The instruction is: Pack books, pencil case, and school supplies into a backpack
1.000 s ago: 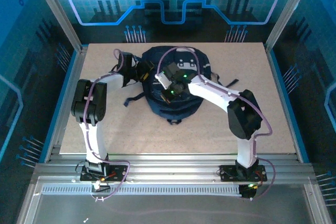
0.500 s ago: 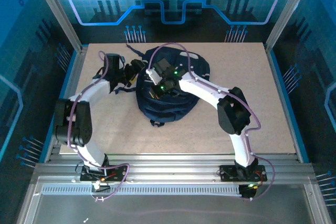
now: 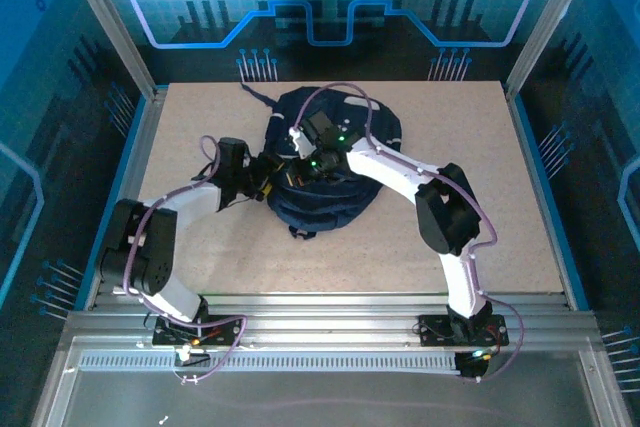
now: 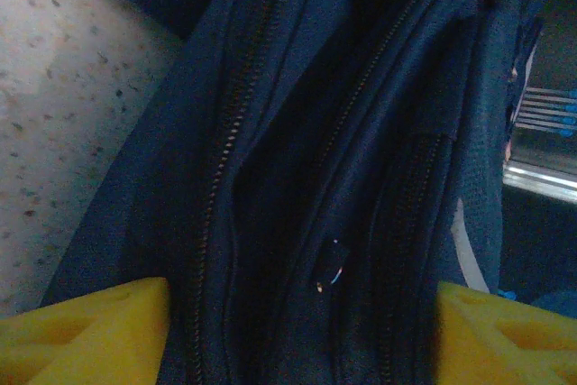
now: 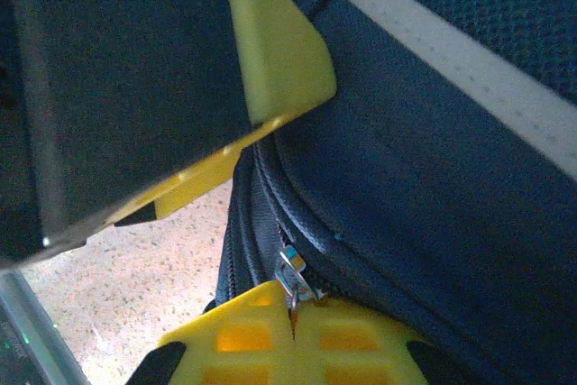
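Left pincer (image 3: 268, 179) has dropped to the left flank of the backpack (image 3: 325, 205), mid-frame on the worktop (image 3: 480, 207) — jaws wide astride its seams, grip unclear — while the right pincer (image 5: 293, 308) stays clamped on the zipper pull (image 5: 290, 270), likely ready to zip

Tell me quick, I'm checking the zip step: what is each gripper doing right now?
Left gripper: open, fingers apart astride the backpack.
Right gripper: closed on the zip pull.
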You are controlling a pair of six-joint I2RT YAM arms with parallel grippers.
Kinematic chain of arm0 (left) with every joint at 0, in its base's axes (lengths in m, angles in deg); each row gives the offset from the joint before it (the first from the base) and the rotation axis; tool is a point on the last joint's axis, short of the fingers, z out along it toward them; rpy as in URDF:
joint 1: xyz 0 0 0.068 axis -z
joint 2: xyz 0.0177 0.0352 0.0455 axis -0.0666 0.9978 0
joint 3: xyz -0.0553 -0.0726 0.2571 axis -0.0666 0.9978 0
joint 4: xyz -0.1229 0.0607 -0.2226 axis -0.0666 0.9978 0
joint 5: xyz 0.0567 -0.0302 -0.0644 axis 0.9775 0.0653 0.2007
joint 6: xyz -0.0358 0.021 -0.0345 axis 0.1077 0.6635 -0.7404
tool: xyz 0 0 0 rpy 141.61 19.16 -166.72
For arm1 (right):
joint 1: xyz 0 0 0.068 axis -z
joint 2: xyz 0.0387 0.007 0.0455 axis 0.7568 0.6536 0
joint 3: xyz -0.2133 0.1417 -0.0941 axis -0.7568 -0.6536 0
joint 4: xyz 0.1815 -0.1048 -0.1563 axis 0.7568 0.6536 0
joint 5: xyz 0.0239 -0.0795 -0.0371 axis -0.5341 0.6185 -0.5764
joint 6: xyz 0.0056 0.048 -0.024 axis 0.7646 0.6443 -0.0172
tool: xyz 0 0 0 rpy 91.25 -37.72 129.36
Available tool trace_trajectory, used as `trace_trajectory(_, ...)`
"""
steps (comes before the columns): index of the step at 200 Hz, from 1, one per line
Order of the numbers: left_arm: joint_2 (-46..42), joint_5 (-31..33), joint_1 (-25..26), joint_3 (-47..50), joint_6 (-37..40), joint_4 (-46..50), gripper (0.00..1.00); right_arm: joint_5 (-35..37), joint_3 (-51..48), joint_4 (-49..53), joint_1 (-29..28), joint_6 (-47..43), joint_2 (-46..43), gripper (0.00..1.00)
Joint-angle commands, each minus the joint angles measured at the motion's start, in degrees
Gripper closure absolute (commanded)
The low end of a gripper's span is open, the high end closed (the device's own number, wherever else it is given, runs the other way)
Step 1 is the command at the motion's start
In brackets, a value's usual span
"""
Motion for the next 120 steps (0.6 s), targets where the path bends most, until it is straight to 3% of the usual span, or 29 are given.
trace_trajectory(1,3.10,2.77,1.52,0.73,-4.86,-9.40,0.56,-4.58,-3.45,-2.90,0.15,2.55,-4.96,1.00)
trace_trajectory(12,3.89,3.68,1.43,1.25,-5.63,-11.68,0.73,-4.63,-5.62,-2.83,0.12,2.42,-6.17,1.00)
trace_trajectory(39,4.34,5.21,1.13,1.25,-5.29,-13.22,1.00,-1.64,-10.08,1.56,0.40,-0.01,-9.02,1.00)
trace_trajectory(120,4.08,5.45,-1.92,1.27,-2.19,-11.49,1.00,15.69,-15.95,17.86,6.59,-7.97,-14.81,1.00)
